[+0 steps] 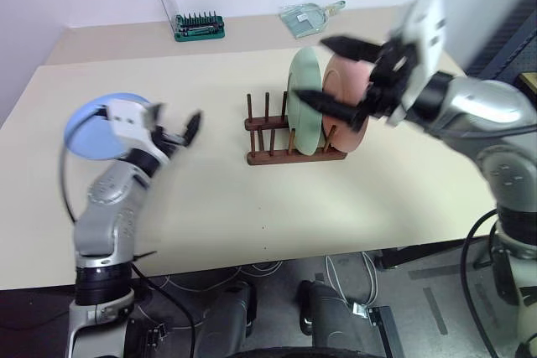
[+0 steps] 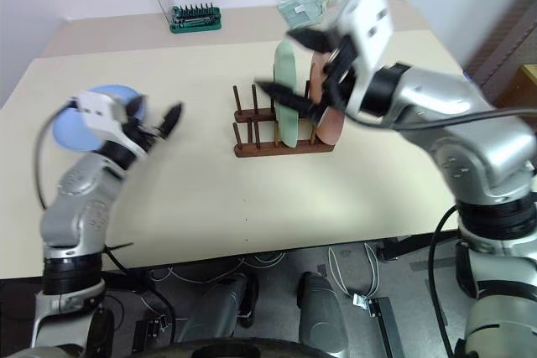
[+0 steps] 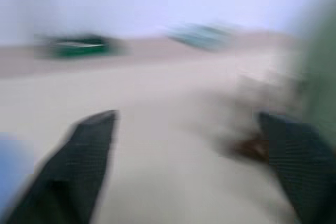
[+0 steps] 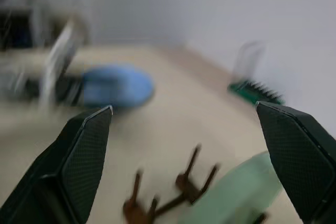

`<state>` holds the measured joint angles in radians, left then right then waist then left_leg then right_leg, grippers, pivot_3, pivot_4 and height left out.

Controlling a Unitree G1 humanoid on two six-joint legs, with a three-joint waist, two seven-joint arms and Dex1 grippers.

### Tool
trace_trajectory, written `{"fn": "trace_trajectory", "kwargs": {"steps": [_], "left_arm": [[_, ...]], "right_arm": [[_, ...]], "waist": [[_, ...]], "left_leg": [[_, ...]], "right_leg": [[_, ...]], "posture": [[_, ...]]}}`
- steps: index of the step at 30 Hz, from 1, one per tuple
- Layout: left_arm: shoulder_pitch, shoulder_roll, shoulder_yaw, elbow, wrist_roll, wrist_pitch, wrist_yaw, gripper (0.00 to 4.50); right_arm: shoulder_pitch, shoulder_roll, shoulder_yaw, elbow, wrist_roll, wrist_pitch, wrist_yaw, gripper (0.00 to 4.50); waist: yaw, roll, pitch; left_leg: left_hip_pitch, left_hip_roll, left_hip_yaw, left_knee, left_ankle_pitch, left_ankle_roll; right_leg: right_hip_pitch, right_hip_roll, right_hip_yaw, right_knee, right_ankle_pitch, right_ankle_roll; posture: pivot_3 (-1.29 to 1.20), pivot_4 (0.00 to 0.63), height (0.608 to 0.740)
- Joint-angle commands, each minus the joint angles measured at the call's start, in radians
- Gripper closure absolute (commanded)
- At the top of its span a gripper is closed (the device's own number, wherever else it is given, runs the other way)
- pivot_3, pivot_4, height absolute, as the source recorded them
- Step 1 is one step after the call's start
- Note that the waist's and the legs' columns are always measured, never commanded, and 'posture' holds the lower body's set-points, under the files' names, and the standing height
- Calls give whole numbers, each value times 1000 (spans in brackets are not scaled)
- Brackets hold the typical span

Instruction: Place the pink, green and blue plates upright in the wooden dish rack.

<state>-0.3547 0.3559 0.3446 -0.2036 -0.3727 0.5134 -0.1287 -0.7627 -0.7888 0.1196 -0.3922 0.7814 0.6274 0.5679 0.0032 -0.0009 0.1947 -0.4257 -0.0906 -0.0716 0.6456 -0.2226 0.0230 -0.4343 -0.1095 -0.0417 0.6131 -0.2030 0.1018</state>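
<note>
The wooden dish rack (image 1: 289, 136) stands mid-bench with the green plate (image 1: 305, 100) and pink plate (image 1: 348, 102) upright in its right end. The blue plate (image 1: 99, 125) lies flat on the bench (image 1: 252, 207) at the left. The left gripper (image 1: 180, 130) hovers beside it, fingers released and empty. The right gripper (image 1: 336, 81) hangs before the racked plates, fingers spread wide, grasping nothing.

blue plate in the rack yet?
No. The blue plate lies flat on the table by the left end effector; the wooden dish rack holds the green plate and pink plate.
</note>
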Motion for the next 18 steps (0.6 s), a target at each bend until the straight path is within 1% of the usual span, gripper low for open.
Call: {"fn": "trace_trajectory", "kwargs": {"steps": [1, 4, 5, 7, 9, 12, 16, 18], "left_arm": [[-44, 3, 132, 11, 30, 132, 207, 28], [-64, 41, 130, 30, 90, 198, 270, 28], [-83, 48, 150, 47, 87, 233, 290, 28], [-157, 56, 231, 145, 50, 323, 340, 28], [-209, 69, 269, 232, 42, 378, 363, 28], [-276, 82, 302, 366, 39, 411, 376, 28], [-341, 90, 351, 509, 22, 389, 392, 28], [-369, 83, 387, 557, -5, 362, 397, 544]], "right_arm": [[-42, 42, 2, 19, -88, -63, 54, 0], [-46, 73, 0, 33, -124, -75, 94, 0], [-49, 87, 2, 37, -131, -78, 106, 0], [-55, 115, 7, 47, -145, -88, 134, 0], [-53, 134, 4, 50, -159, -91, 151, 0], [-39, 152, -7, 36, -177, -85, 158, 0], [-16, 160, -17, 13, -194, -74, 150, 0], [-1, 162, -24, -1, -202, -67, 139, 0]], "waist": [[5, -3, 2], [15, -6, 4], [20, -7, 4], [33, -9, 4], [36, -11, 5], [35, -11, 5], [35, -12, 4], [35, -12, 4]], "left_leg": [[0, 0, 0, 0, 0, 0], [-1, -2, 0, 1, 0, -1], [-1, -2, 0, 1, 0, -1], [-1, -3, -1, 1, 0, -1], [-1, -2, -2, 1, -1, -4], [-1, -2, -2, 1, 0, -5], [-1, -2, -2, 1, 0, -5], [-1, -2, -2, 1, 0, -6]], "right_leg": [[0, 2, 0, 0, 1, 2], [0, 2, 1, -1, 4, 0], [0, 2, 1, -1, 4, 0], [0, 1, 1, -1, 5, 1], [0, 2, 1, -1, 5, 0], [-1, 3, 1, 0, 5, 0], [-1, 3, 1, 0, 5, 0], [-1, 3, 1, 0, 5, 0]], "posture": [[0, 150, 740], [0, 150, 740], [0, 150, 740], [0, 150, 740], [0, 150, 740], [0, 150, 740], [0, 150, 740], [0, 150, 740]]}}
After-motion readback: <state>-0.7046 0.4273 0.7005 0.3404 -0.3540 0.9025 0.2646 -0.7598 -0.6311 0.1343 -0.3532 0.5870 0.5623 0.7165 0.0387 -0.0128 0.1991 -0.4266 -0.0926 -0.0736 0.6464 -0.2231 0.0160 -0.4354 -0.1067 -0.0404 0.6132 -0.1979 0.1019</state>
